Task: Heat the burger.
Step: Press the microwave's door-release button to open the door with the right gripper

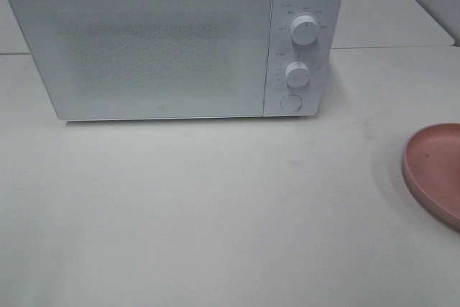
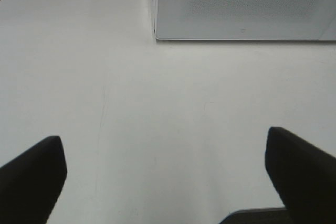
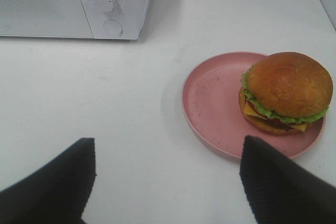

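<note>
The burger (image 3: pixel 286 93), with a golden-brown bun, green lettuce and yellow cheese, sits on the right side of a round pink plate (image 3: pixel 210 108) in the right wrist view. My right gripper (image 3: pixel 168 169) is open, its dark fingers short of the plate, nothing between them. In the exterior high view only the plate's edge (image 1: pixel 435 170) shows at the right border; the burger is out of that view. My left gripper (image 2: pixel 165 163) is open over bare table, facing the white microwave (image 2: pixel 241 6). Neither arm appears in the exterior high view.
The white microwave (image 1: pixel 172 44) stands at the back of the table, door shut, with two knobs (image 1: pixel 303 30) and a round button (image 1: pixel 290 103) on its right panel. A seam between table tops (image 1: pixel 395 47) runs behind it.
</note>
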{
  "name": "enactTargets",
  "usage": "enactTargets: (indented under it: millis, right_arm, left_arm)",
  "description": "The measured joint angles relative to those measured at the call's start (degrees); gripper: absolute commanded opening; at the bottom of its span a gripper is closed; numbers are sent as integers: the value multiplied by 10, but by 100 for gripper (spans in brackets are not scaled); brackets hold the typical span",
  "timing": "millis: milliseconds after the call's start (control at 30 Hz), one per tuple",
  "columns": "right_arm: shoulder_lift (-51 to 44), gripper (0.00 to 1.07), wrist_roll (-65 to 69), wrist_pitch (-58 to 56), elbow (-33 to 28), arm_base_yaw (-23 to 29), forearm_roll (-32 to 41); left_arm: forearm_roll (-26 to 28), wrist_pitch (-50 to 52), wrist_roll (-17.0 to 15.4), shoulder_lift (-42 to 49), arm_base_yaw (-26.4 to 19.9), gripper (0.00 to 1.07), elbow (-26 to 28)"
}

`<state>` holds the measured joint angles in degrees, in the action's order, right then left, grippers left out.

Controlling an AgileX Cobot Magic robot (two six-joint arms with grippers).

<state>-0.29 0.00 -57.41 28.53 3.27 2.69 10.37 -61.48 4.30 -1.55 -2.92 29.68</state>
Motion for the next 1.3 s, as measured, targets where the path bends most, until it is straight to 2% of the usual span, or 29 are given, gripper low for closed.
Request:
enactTargets:
  millis: [833, 1300]
  right_arm:
    - [5, 74, 0, 3, 13, 0, 0]
    - [145, 74, 0, 119, 22, 0, 0]
  left_arm:
    - [0, -1, 0, 0, 0, 98, 0]
    - [0, -1, 0, 0, 0, 98, 0]
